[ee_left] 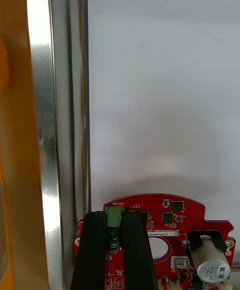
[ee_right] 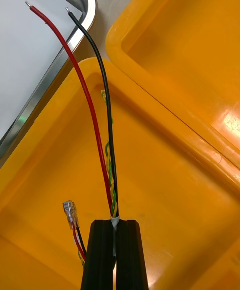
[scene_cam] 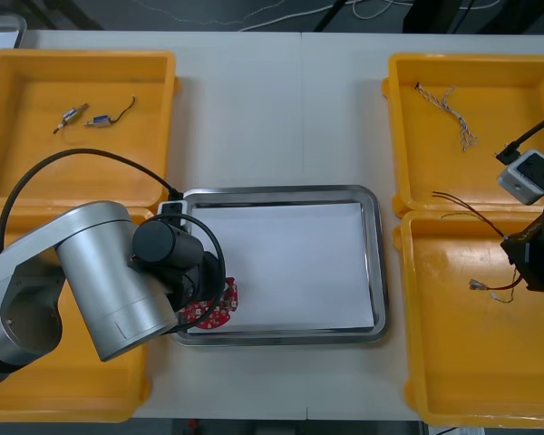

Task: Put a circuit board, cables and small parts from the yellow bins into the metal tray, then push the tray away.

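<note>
Starting at the table's left side in the front view, the far-left yellow bin [scene_cam: 9, 109] holds a few small metal parts [scene_cam: 72, 114], one of them with a thin dark wire. The near-left yellow bin [scene_cam: 72, 399] lies mostly beneath the left arm, which reaches across it to the near-left corner of the metal tray [scene_cam: 281, 190]. There the left gripper [scene_cam: 204, 290] is clenched on a round red circuit board [scene_cam: 216, 310], which sits at that corner and overlaps the tray's rim. In the left wrist view, the left gripper [ee_left: 115, 217] has its fingers [ee_left: 95, 240] pinching the board's [ee_left: 170, 220] edge at a green connector. The board hangs over the near edge of the white sheet [ee_left: 160, 95], beside the tray's shiny wall [ee_left: 42, 120]. Whether the board rests on the tray or hangs just above it cannot be told.

The tray lies between the bins, white inside. To its right, the far-right yellow bin [scene_cam: 408, 136] holds a twisted cable [scene_cam: 435, 100]. The right gripper [scene_cam: 524, 263] sits at the table's right edge, over the near-right yellow bin [scene_cam: 453, 362], clamped on a cable bundle [scene_cam: 476, 210]. In the right wrist view, the right gripper [ee_right: 115, 222] squeezes the bundle [ee_right: 112, 190] of red, black and yellow-green twisted leads. The red and black leads arch away from the fingers toward the tray's corner [ee_right: 80, 0], and a small metal terminal [ee_right: 70, 212] sticks out just beside the fingers.
</note>
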Controlling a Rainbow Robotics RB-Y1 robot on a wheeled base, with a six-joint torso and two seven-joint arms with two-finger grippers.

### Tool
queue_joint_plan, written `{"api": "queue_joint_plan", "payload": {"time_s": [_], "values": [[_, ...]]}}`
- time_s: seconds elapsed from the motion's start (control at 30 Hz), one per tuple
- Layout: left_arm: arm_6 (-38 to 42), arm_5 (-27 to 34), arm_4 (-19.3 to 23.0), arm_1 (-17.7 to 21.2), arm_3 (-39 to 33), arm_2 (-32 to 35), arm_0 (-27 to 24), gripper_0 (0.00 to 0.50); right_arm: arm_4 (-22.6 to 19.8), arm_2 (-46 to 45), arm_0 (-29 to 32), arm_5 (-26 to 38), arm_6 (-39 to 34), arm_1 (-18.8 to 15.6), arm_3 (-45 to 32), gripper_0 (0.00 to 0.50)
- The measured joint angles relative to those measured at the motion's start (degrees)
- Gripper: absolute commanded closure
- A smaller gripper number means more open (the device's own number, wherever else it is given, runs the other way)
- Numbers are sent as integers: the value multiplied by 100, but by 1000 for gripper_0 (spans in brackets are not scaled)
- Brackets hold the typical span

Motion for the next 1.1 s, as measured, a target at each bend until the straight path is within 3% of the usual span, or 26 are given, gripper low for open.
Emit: {"api": "queue_joint_plan", "payload": {"time_s": [0.4,1.1], "values": [[0,-456,-53,35,140,-94,3,500,0,0,0,0,0,0,0,500],[0,-518,-117,40,218,-241,3,493,0,0,0,0,0,0,0,500]]}}
